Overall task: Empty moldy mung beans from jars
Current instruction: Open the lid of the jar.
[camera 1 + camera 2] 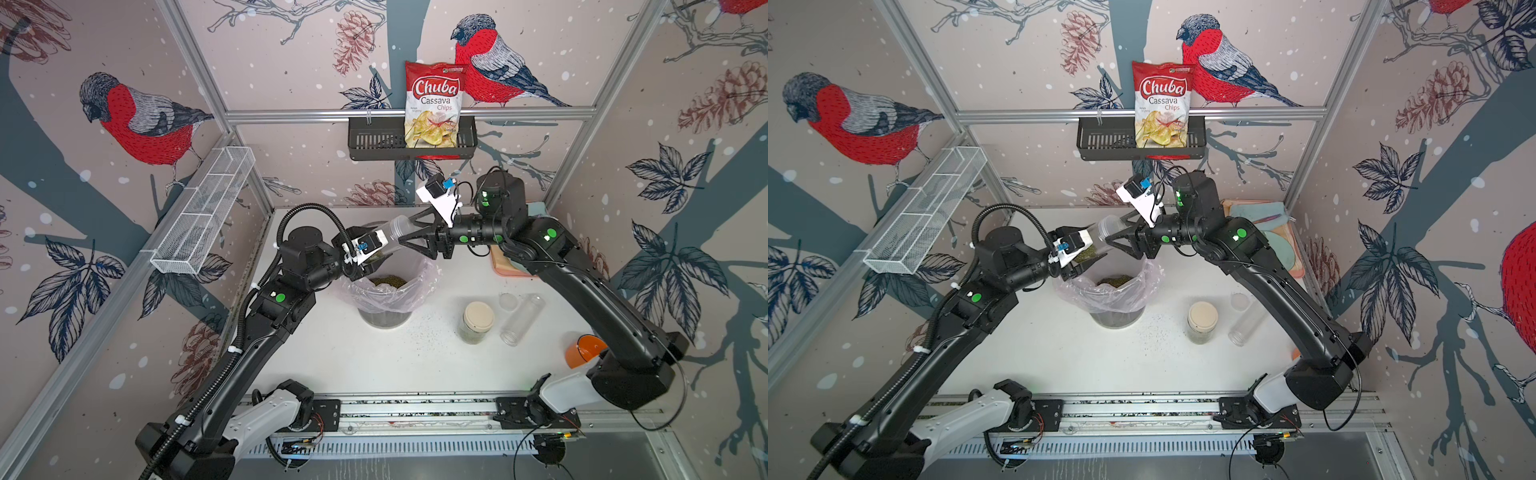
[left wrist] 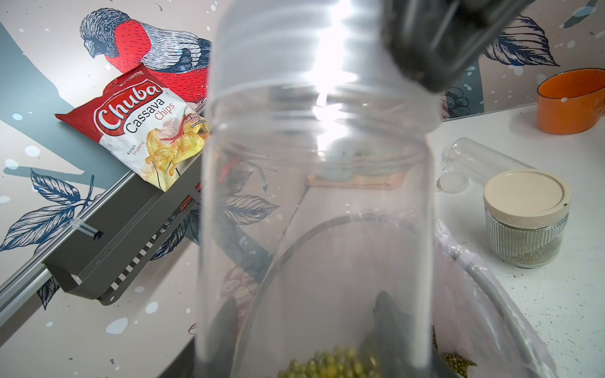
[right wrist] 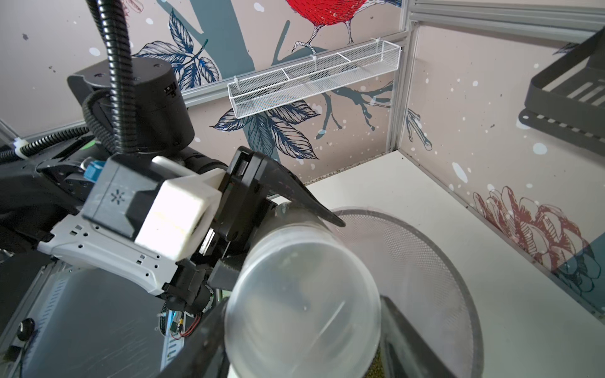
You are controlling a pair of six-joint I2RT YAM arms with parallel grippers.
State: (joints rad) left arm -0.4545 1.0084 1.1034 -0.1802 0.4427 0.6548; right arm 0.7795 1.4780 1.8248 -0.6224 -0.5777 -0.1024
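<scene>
Over the bin with its pink liner, at its 11 o'clock rim, a clear jar hangs tilted. The left gripper, reaching in from 9 o'clock, is clamped round its lower end, where some green grain sits. The right gripper comes in from 2 o'clock, its fingers on either side of the raised end; whether they pinch it I can't make out. Mung beans lie heaped in the liner. At 4 o'clock from the bin stands a cream-lidded jar, and just beside that, at its 3 o'clock, is a tall narrow tube. Loose grains speckle the white table.
</scene>
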